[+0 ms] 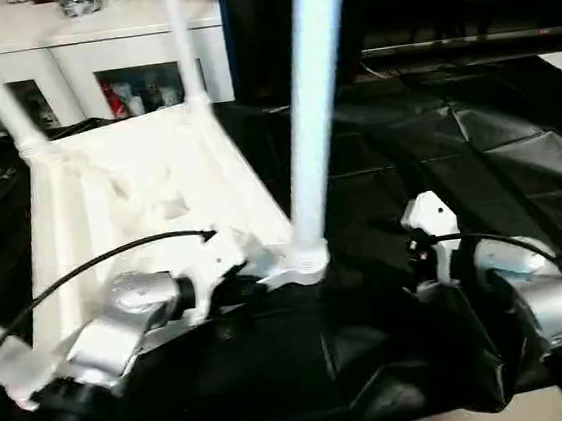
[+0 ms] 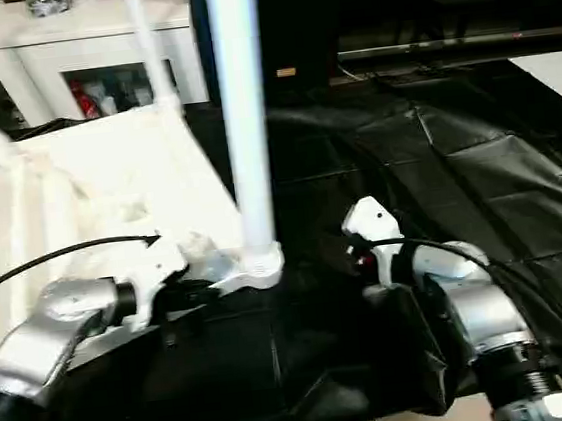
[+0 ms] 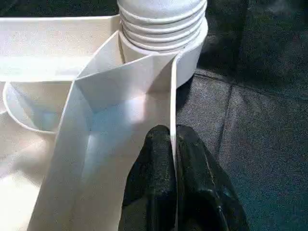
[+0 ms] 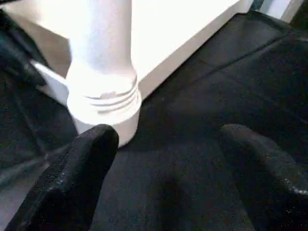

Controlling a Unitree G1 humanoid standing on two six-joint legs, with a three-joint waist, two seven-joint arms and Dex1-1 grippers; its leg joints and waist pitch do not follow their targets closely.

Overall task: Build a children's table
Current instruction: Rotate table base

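— What have your hands got?

— My left gripper is pinched on the tabletop rim, just beside the near corner socket where a leg stands upright. My right gripper is spread wide, holding nothing.

— Room to move?

— Bare black sheet lies on the right. The legs' tops are cut off.

I see smooth white plastic on the tabletop and the slightly glossy leg; the black sheet looks creased, faintly shiny; my forearms brushed silver metal.
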